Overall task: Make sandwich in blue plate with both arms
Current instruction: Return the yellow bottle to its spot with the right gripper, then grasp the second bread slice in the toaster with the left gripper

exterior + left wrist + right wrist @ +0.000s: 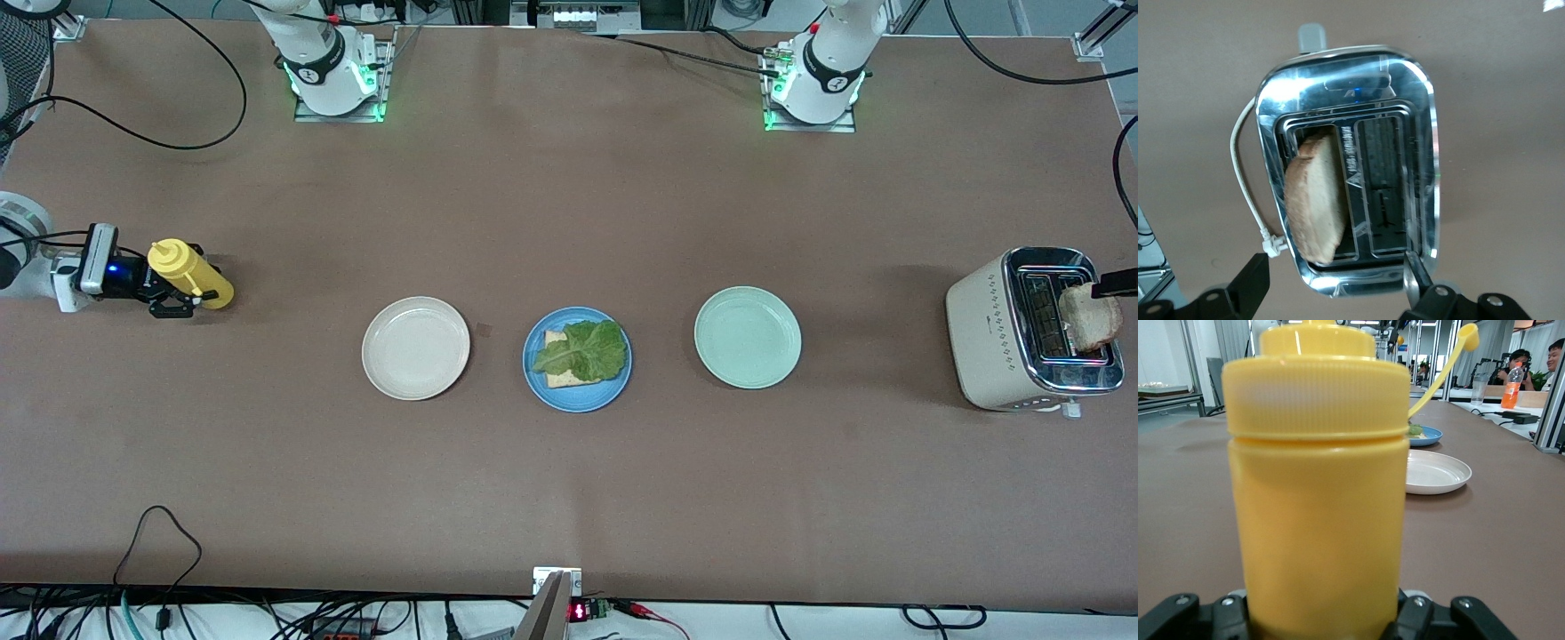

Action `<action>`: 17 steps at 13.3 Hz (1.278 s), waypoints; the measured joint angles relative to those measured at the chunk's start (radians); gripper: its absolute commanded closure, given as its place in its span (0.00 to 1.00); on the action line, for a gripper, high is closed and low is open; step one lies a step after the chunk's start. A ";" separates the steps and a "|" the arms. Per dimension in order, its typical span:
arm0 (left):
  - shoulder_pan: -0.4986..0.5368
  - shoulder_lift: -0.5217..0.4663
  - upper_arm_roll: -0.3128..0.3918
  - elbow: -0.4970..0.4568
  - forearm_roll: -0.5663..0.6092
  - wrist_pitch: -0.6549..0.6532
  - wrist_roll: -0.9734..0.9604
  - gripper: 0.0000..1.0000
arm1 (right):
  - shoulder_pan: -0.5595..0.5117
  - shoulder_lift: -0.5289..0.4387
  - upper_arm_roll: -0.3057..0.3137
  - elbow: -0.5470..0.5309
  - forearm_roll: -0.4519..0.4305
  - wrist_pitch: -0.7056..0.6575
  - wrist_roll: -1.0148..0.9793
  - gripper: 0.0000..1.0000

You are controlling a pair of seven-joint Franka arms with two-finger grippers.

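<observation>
The blue plate [613, 388] lies mid-table, holding one bread slice [555, 377] with a green lettuce leaf [582, 349] on top. A second bread slice [1090, 316] [1315, 200] stands up out of one slot of the toaster [996, 329] [1405, 87] at the left arm's end of the table. My left gripper [1117, 286] [1335, 280] hovers over the toaster, open, its fingers apart on either side of the toaster's end and clear of the bread. At the right arm's end, my right gripper [176, 295] [1321, 617] is shut on an upright yellow squeeze bottle [188, 271] [1318, 487] on the table.
A cream-white plate [415, 348] [1435, 471] lies beside the blue plate toward the right arm's end, and a pale mint-green plate [747, 337] toward the left arm's end. The toaster's white cord [1245, 193] trails on the table. Cables hang along the table's edges.
</observation>
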 measured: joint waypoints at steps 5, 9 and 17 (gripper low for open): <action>0.053 0.064 -0.002 0.000 -0.067 0.061 0.086 0.52 | -0.009 0.062 0.001 0.005 0.026 -0.012 -0.001 0.00; 0.063 0.076 -0.003 0.000 -0.069 0.062 0.097 0.85 | -0.016 0.068 0.001 0.013 0.032 -0.027 0.000 0.00; 0.066 0.012 -0.010 0.036 -0.069 -0.031 0.148 0.93 | -0.053 0.065 -0.040 0.077 -0.063 -0.072 0.000 0.00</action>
